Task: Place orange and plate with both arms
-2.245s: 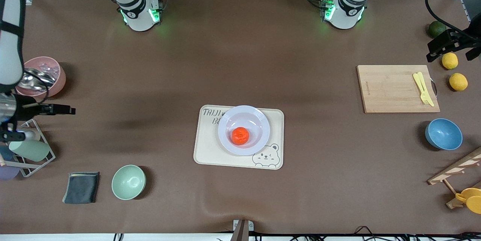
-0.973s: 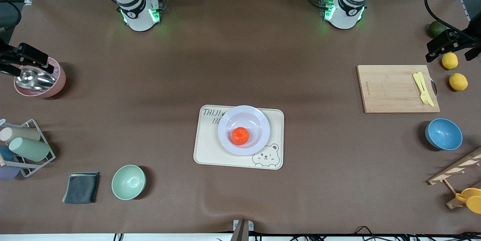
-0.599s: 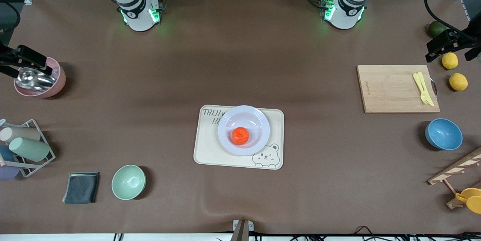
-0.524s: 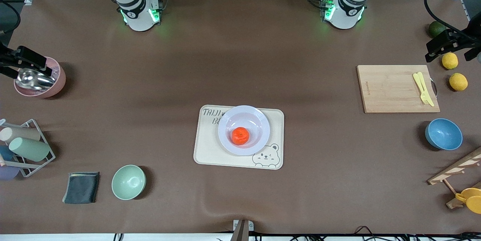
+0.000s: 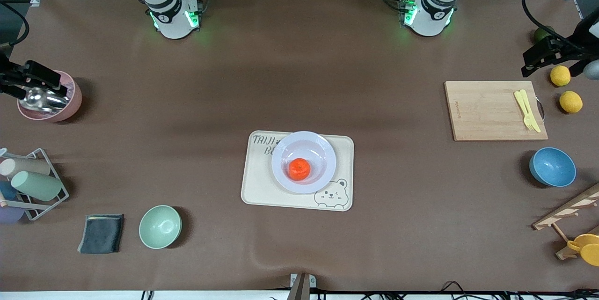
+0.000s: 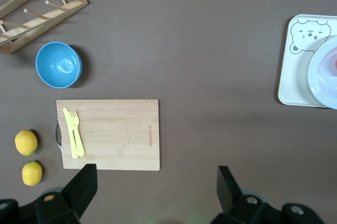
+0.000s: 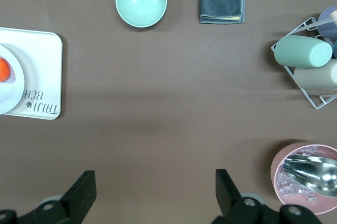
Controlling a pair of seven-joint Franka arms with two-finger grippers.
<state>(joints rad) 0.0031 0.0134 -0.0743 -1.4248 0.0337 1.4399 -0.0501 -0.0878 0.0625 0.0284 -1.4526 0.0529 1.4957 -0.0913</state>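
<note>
The glossy red-orange orange (image 5: 299, 169) lies in the sunken centre of the pale lavender plate (image 5: 324, 148). The plate rests on a beige bear-printed tray (image 5: 260, 187) in the middle of the table. My left gripper (image 5: 554, 67) hangs open over the left arm's end of the table, by the cutting board's edge (image 6: 157, 179), and holds nothing. Over the pink bowl at the right arm's end, my right gripper (image 5: 37, 88) is open and empty too (image 7: 155, 177). The right wrist view catches a sliver of the orange (image 7: 3, 69) and plate (image 7: 10, 95) at its margin.
A cutting board (image 5: 491, 110) with a yellow fork, two lemons (image 5: 571, 101), a dark green fruit, a blue bowl (image 5: 552, 167) and a wooden rack (image 5: 568, 213) fill the left arm's end. A pink bowl (image 5: 70, 103) with a metal scoop, a cup rack (image 5: 32, 183), a grey cloth (image 5: 101, 233) and a mint bowl (image 5: 159, 226) occupy the right arm's end.
The right arm has swung up from beside the cup rack to over the pink bowl. The left gripper has shifted slightly toward the cutting board. Orange and plate have not moved.
</note>
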